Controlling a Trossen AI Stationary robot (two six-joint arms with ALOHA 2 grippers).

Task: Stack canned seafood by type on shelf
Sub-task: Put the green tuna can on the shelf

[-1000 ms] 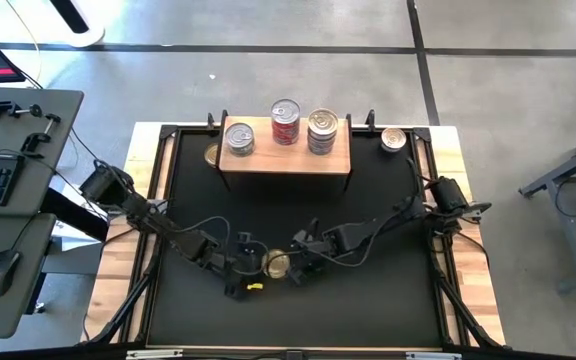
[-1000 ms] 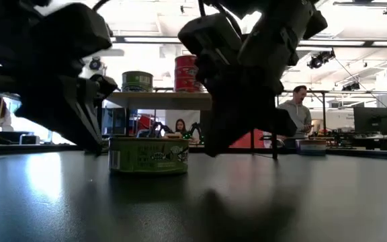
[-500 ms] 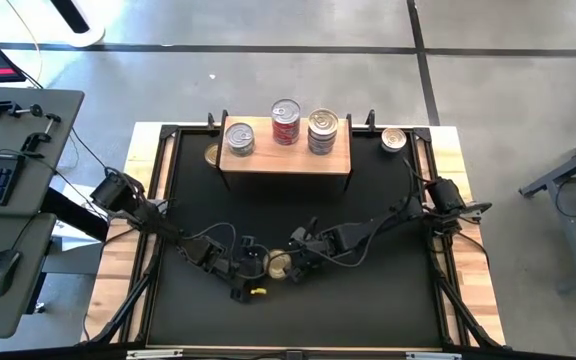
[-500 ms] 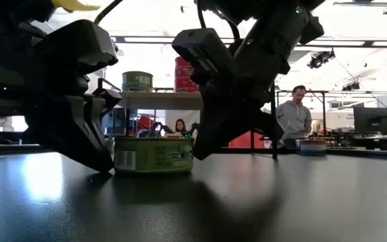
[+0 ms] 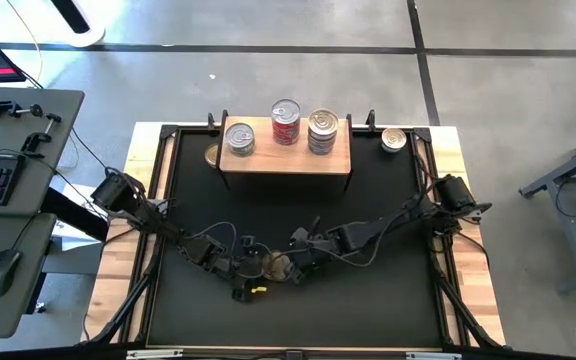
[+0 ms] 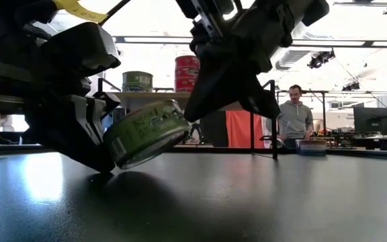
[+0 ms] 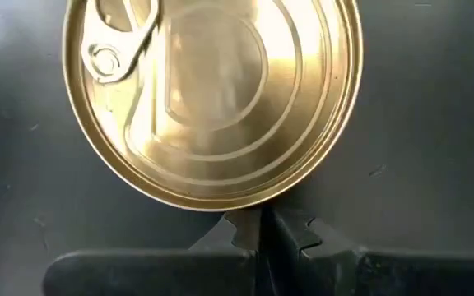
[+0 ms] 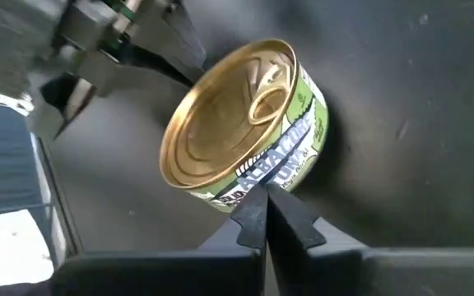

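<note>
One flat tin with a gold lid and a green side label [image 5: 275,264] sits tilted just on the near side of the mat's middle, between both grippers. My left gripper [image 5: 255,263] stands at its left, shut. My right gripper [image 5: 291,266] stands at its right, shut. In the low view the tin [image 6: 146,132] leans with its right side raised and its lid turned toward my left gripper [image 6: 106,160]. The wooden shelf [image 5: 268,158] at the far side carries a silver-lidded tin [image 5: 239,137], a red stack [image 5: 285,120] and another stack [image 5: 322,130]. My left gripper has its shut fingertips [image 7: 259,226] against the rim of the gold lid [image 7: 237,201], slanting down from the table's left. The lid faces this gripper. My right gripper pushes with its shut fingertips [image 8: 263,205] on the green side wall [image 8: 282,160], low on its right side. It comes from the table's right. The tin is tipped up on that side, and its lower left edge [image 6: 121,161] is down by the left gripper.
A single tin [image 5: 393,140] lies on the mat's far right corner, and a gold one [image 5: 211,154] shows at the shelf's left edge. Black mat [image 5: 368,300] spreads around the grippers. Cables trail from both arms. A person [image 6: 294,117] stands in the room beyond the table.
Both shut grippers have closed in on the tin from its left and right until they met it. The tin stood flat on the mat; now its right side has tipped up with the rising right gripper, while its left lower edge has stayed down by the left gripper.
</note>
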